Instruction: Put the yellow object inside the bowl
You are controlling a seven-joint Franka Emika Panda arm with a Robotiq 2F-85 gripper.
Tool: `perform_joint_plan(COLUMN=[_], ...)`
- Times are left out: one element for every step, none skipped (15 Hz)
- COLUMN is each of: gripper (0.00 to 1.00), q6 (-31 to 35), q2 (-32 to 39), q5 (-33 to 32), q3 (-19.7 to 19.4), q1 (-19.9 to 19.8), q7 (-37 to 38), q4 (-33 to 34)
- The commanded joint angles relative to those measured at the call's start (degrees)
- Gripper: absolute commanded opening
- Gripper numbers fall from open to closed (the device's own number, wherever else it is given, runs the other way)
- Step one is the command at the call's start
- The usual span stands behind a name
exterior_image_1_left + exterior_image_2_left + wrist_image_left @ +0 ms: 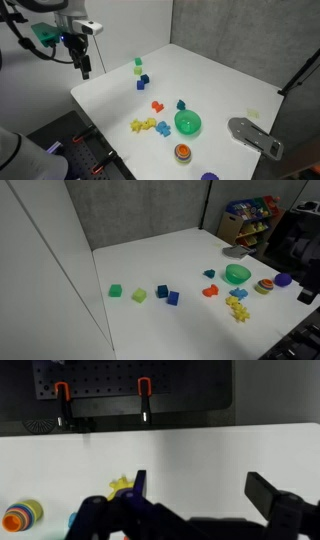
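Gripper (195, 480) has its jaws spread wide with nothing between them, and it hangs above the white table (200, 70), well apart from the toys. The yellow object (143, 125) lies flat at 9 o'clock of the round green bowl (188, 123), with a blockier yellow piece (151, 122) between them. A blue piece (181, 104) sits at the bowl's 12 and an orange ringed stack (183, 152) at its 6. The yellow object looks stretched 9-to-3, but its points are too small to read. Most of the toys look like smooth plastic.

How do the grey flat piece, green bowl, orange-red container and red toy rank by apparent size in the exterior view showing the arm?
1. grey flat piece
2. green bowl
3. orange-red container
4. red toy
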Motion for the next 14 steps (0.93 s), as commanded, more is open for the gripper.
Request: perform_joint_plan(gripper=[1.00, 1.00, 1.00, 1.00, 1.00, 1.00, 1.00, 1.00, 1.00, 1.00, 1.00, 1.00, 1.00, 1.00], q6=[-0.2, -0.2, -0.2, 1.8, 3.7, 5.5, 7.6, 10.4, 12.9, 15.8, 18.3, 20.6, 23.0, 25.1], q2=[0.0, 0.0, 0.0, 1.5, 2.7, 4.5, 5.8, 7.5, 9.2, 11.0, 12.8, 14.9, 16.9, 18.8], q5=[0.0, 0.0, 0.0, -0.8, -1.4, -1.7, -2.2, -3.0, -3.7, -4.7, -5.5, -6.4, -7.4, -8.3], q3=[0.0, 0.0, 0.0, 0.6, 0.8, 0.9, 0.9, 1.1, 1.1, 1.2, 1.1, 1.0, 0.9, 0.7], q1=[-0.1, -0.1, -0.1, -0.6, -0.9, -1.2, -1.5, -1.9, -2.2, -2.6, -3.0, -3.3, -3.8, -4.1], q7=[0.0, 0.0, 0.0, 0.8, 0.8, 0.8, 1.0, 1.3, 1.5, 1.8, 2.1, 2.6, 3.1, 3.7], q4=[0.1, 0.1, 0.1, 0.5, 0.8, 1.3, 1.5, 1.6, 1.7, 1.6, 1.6, 1.7, 1.5, 1.5])
